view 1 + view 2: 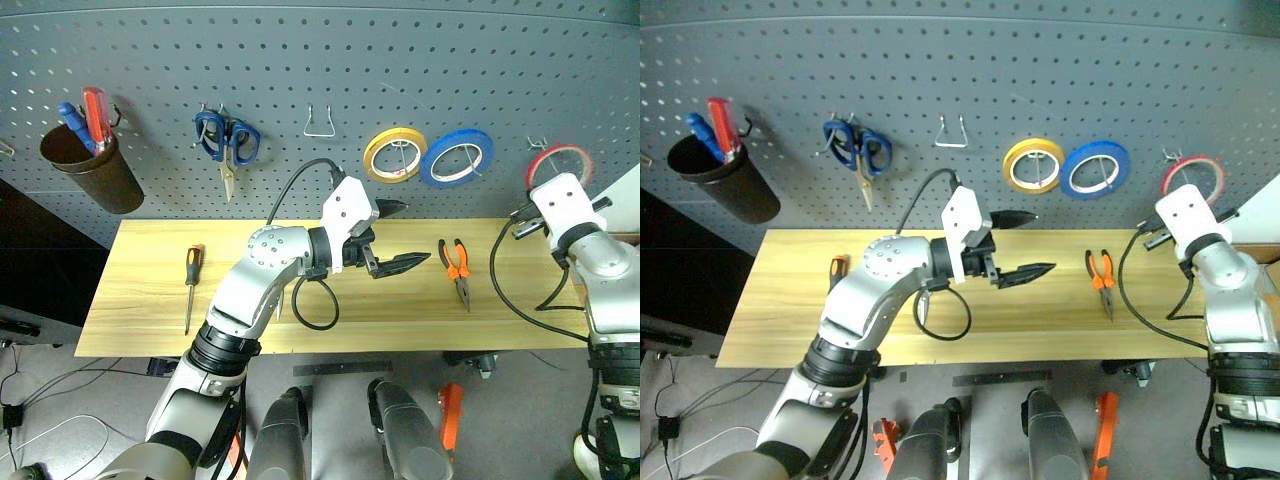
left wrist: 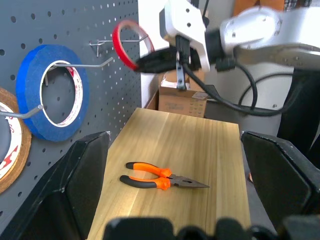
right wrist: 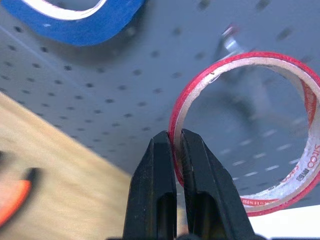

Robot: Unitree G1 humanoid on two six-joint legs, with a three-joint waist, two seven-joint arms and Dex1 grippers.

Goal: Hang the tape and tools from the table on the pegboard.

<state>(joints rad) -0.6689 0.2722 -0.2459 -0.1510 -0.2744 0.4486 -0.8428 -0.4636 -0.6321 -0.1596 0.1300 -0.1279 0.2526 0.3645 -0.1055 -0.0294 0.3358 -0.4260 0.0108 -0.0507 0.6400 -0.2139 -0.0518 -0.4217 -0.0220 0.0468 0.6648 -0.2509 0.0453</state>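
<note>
The right gripper is pinching the red tape ring, its 2 black fingers pressed together on the ring's wall. In the left eye view the ring sits at the upper right of the frame against the pegboard, with a metal hook just beside its top; whether the ring already rests on the hook cannot be told.

The left gripper hangs at the centre of the frame over the table, its fingers spread wide and holding nothing, pointing toward the right side of the picture.

On the table, the orange-and-black pliers lie right of centre, between the 2 grippers and apart from both. The slim screwdriver lies at the left of the table, well apart from the pliers.

On the pegboard, from left to right: a dark cup at the upper left holding a blue and a red screwdriver, blue-handled scissors, an empty wire hook at upper centre, the yellow roll and the blue roll just beside each other. The blue roll is the red ring's nearest neighbour, with bare board between them. A cardboard box stands past the far end of the table.
</note>
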